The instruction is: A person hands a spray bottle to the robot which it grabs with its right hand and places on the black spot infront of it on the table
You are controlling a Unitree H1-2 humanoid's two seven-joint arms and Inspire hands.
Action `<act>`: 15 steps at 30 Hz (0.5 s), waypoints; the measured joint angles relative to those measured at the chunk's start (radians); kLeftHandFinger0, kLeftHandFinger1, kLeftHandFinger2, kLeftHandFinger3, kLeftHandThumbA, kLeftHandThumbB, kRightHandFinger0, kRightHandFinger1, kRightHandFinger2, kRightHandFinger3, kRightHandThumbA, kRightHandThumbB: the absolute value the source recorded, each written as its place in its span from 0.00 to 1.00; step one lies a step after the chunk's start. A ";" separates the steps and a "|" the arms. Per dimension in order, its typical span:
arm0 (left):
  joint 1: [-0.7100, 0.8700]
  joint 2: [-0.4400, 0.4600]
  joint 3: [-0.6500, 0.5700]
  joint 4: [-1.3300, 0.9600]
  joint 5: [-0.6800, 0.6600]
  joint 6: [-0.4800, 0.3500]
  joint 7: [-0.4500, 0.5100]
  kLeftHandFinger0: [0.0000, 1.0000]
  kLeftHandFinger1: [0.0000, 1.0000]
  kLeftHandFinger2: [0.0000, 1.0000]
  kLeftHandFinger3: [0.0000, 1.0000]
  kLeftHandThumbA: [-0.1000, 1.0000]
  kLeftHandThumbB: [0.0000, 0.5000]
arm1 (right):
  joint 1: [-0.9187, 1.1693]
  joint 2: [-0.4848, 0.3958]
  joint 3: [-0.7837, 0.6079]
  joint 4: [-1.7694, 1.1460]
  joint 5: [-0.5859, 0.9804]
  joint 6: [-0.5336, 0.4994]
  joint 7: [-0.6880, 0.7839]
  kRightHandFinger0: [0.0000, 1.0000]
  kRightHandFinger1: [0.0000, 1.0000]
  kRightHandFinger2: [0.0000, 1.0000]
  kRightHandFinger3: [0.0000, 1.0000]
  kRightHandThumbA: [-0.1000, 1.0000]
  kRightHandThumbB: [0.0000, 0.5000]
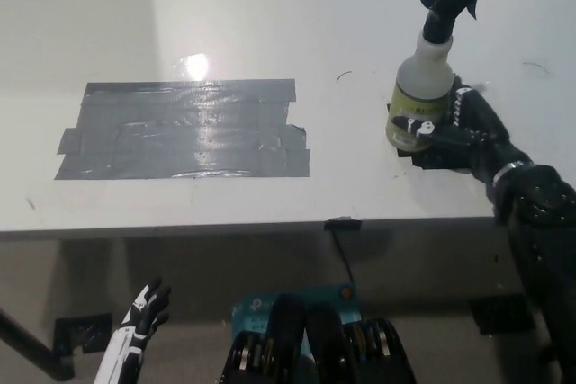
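A translucent spray bottle [421,87] with a black trigger head stands upright on the white table [360,24] at the right. My black right hand [459,128] reaches in from the right, and its fingers [419,125] are opening off the bottle's lower body. A small black spot [403,152] shows only as a dark edge under the bottle and hand; the rest is hidden. My white left hand [137,325] hangs below the table edge at the lower left, fingers apart and holding nothing.
A large patch of grey tape [184,128] lies on the table's left half. The table's front edge [270,227] runs across the picture, with a small black clip [340,222] on it. A blue box [297,299] sits on the floor below.
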 measured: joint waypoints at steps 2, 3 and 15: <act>-0.001 0.000 0.000 0.001 0.000 -0.003 0.000 1.00 1.00 1.00 1.00 1.00 0.14 | 0.023 -0.003 -0.006 -0.053 0.008 0.020 0.006 1.00 1.00 1.00 1.00 1.00 1.00; -0.001 0.001 0.001 0.002 0.001 -0.007 0.000 1.00 1.00 1.00 1.00 1.00 0.16 | 0.044 -0.007 -0.009 -0.095 0.015 0.035 0.009 1.00 1.00 1.00 1.00 1.00 1.00; -0.003 0.001 0.003 0.009 -0.001 -0.008 0.000 1.00 1.00 1.00 1.00 1.00 0.08 | 0.223 -0.050 -0.077 -0.524 0.048 0.158 0.002 1.00 1.00 1.00 1.00 0.97 0.94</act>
